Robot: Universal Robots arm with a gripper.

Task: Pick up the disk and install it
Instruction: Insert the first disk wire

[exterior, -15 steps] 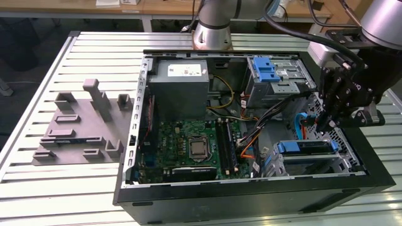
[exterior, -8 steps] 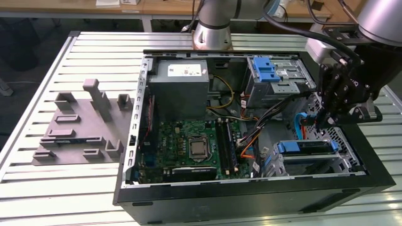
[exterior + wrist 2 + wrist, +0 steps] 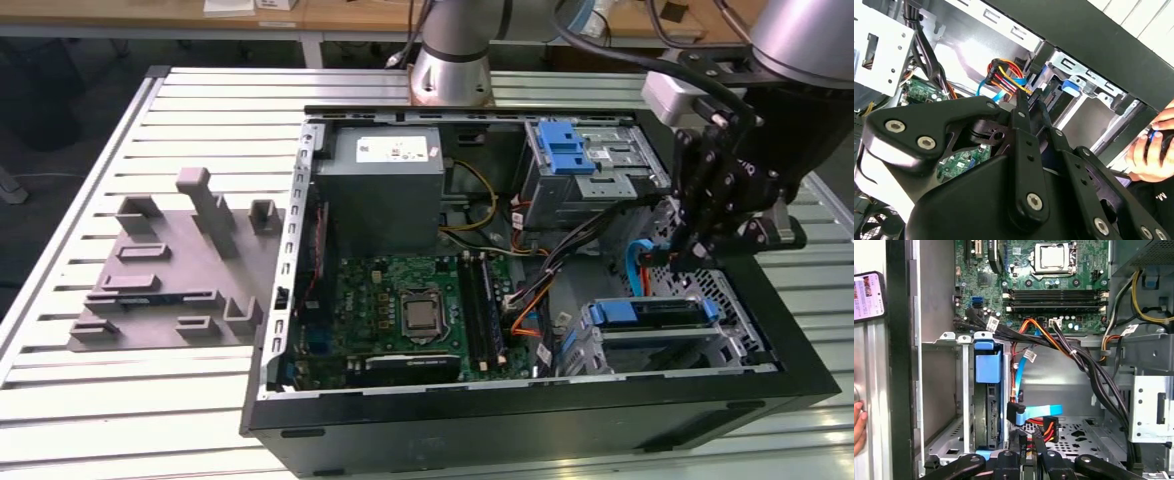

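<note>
Closest to my wrist cameras are the black links of my own claw (image 3: 1029, 447), which hangs inside the open computer case (image 3: 534, 420) at the exterior view's right. Whether it is spread or pinched I cannot tell. Its tip (image 3: 1026, 100) sits right by a black connector (image 3: 1050, 424) with red, yellow and orange wires, and by a flat blue cable (image 3: 1036, 412) that runs to a small plug.

The disk (image 3: 989, 410) is not in my grasp. It stands edge-on in a metal drive cage (image 3: 944, 390) just beside my claw, with the blue plastic of its carrier (image 3: 988, 365) closing the slot's mouth. In the exterior view the disk (image 3: 650, 313) lies in the cage nearest the case's front corner, and my claw (image 3: 687, 255) hovers above and slightly behind it, apart from it.

Beyond the cage a thick bundle of black cables (image 3: 1089, 365) crosses to the green motherboard (image 3: 1054, 290). A grey metal box with a white sticker (image 3: 387, 165) fills the far corner of the case. Outside the case wall a person's hand (image 3: 1154, 145) holds something small, and a phone (image 3: 868, 295) lies on the slatted table (image 3: 200, 110), where a grey moulded fixture (image 3: 174, 260) also rests.
</note>
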